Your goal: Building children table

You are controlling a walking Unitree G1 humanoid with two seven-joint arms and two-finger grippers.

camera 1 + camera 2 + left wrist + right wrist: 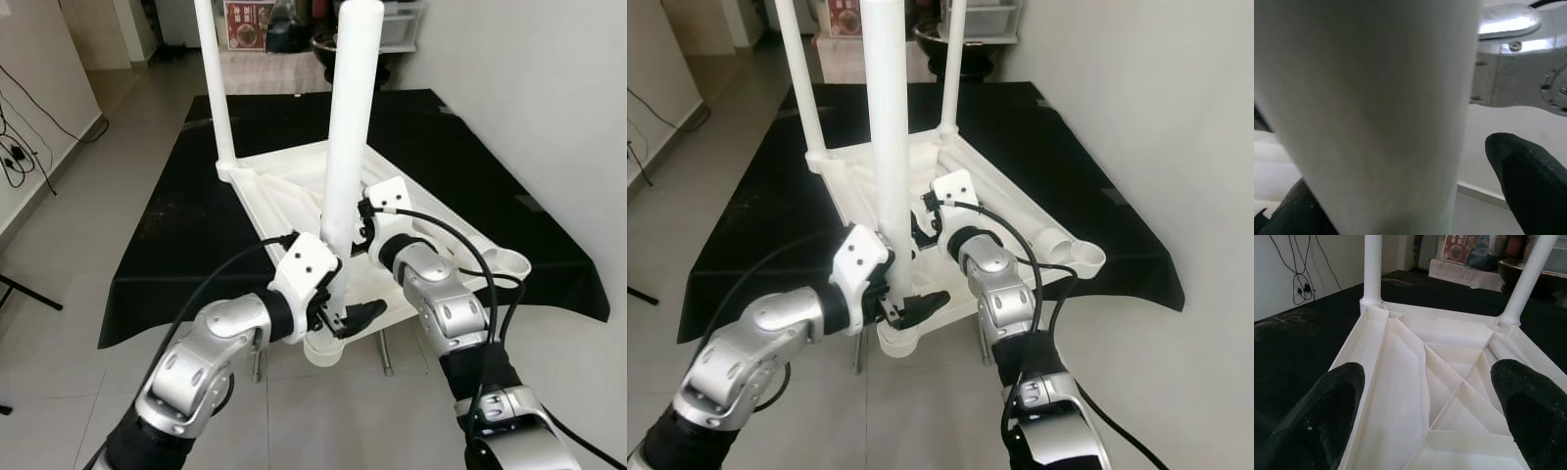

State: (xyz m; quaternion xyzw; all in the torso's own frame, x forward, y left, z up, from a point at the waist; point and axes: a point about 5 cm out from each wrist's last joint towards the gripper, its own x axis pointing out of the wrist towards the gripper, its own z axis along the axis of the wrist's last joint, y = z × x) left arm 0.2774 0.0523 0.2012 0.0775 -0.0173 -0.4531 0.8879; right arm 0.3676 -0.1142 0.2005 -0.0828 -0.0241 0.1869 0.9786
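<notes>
Lying upside down on a table covered in black cloth: a white plastic table top, ribbed underside facing up, near corner jutting past the cloth's edge.

Standing upright in the two far corner sockets: two white legs, the far left leg and the far right leg. Sitting open at the near right corner: an empty socket.

Standing in the near left corner socket: a third white leg, rising tall right in front of the camera.

Closing around the base of that near leg: the left gripper, its black fingers straddling the tube on both sides, just above the socket. Not yet pinching the leg between them, with the tube pressing close against the wrist camera. The pads are not both touching yet.

Hovering just behind the same leg, over the ribbed underside: the right gripper, spread wide, holding nothing, both black fingertips well apart with the table's ribs showing between them. Not touching the leg or the plastic, as far as can be seen.

Trailing from both wrists: black cables.
</notes>
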